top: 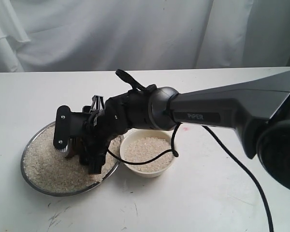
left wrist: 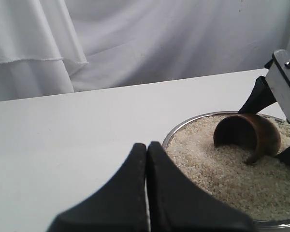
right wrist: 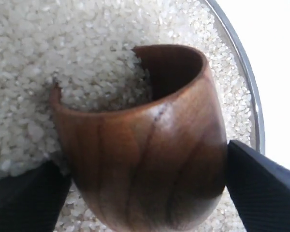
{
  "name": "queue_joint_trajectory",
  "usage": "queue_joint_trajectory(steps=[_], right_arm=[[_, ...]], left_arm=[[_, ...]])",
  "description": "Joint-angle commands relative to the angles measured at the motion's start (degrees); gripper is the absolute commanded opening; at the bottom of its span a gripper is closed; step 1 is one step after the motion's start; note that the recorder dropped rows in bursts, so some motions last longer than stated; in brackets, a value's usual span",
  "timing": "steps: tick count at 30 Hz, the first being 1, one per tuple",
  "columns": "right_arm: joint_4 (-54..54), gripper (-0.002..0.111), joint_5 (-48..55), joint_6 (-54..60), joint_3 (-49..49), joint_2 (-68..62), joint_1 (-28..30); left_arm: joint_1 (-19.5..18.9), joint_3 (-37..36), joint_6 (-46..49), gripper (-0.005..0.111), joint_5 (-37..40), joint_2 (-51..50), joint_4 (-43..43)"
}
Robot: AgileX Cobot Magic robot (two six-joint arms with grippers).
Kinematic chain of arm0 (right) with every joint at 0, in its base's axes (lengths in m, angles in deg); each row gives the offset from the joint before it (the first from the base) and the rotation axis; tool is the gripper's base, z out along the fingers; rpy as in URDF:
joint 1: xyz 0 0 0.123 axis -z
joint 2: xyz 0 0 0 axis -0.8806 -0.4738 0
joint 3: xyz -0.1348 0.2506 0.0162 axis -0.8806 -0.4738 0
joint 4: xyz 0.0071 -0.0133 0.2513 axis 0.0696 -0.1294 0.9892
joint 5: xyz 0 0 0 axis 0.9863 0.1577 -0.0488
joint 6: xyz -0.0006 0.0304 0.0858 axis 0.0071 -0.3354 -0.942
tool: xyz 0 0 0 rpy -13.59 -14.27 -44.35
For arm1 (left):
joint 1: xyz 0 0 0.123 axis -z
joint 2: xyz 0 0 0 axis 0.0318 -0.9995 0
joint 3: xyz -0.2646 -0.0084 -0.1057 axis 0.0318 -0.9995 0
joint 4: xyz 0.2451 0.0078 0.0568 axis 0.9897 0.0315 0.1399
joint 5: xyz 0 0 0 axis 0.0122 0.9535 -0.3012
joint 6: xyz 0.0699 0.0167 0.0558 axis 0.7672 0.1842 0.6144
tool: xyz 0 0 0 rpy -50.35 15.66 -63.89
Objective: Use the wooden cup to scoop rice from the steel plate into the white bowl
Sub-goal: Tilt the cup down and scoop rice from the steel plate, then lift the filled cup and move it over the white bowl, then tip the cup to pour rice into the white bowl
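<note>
In the exterior view my right pincer point(top: 77, 153) is down in the steel plate point(top: 38, 186), over the rice point(top: 46, 166). The white bowl point(top: 147, 154) sits just beside the plate, back toward the pincer's own wrist, and already has grains in it. From here the fingers hide most of what they carry. In the left wrist view my left pincer point(left wrist: 147, 147) hangs outside the plate with its jaws pressed together on nothing. Beyond its tips the wooden cup point(left wrist: 246, 135) lies tipped on its side in the rice, its dark mouth facing across the heap. In the right wrist view the right pincer's fingers point(right wrist: 266, 188) clamp the cup from both sides. The cup is reddish-brown with dark grain streaks, its lower lip is dug in, and a small drift of rice is inside. I judge this to be the scooping stroke. To do it well I would push mouth-first into the deeper rice and away from the rim. Then I would roll the cup upright before lifting, so the load doesn't slide back out.
</note>
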Motion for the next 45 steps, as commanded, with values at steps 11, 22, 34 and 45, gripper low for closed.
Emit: queue_joint_trajectory(steps=[11, 22, 34, 45], right_arm=[[14.9, 0.0, -1.4, 1.7, -0.9, 4.6, 2.9], [15.5, 0.0, -3.6, 1.3, -7.0, 13.1, 4.3], [9.5, 0.0, -14.2, 1.6, -30.7, 31.6, 12.5], [1.4, 0.0, -20.2, 3.7, -39.1, 32.0, 15.6]], left_arm=[[0.4, 0.2, -0.1, 0.0, -0.6, -0.4, -0.1], [0.4, 0.2, -0.3, 0.0, -0.6, -0.4, -0.1], [0.4, 0.2, -0.2, 0.0, -0.6, -0.4, -0.1], [0.4, 0.2, -0.2, 0.0, -0.6, -0.4, -0.1]])
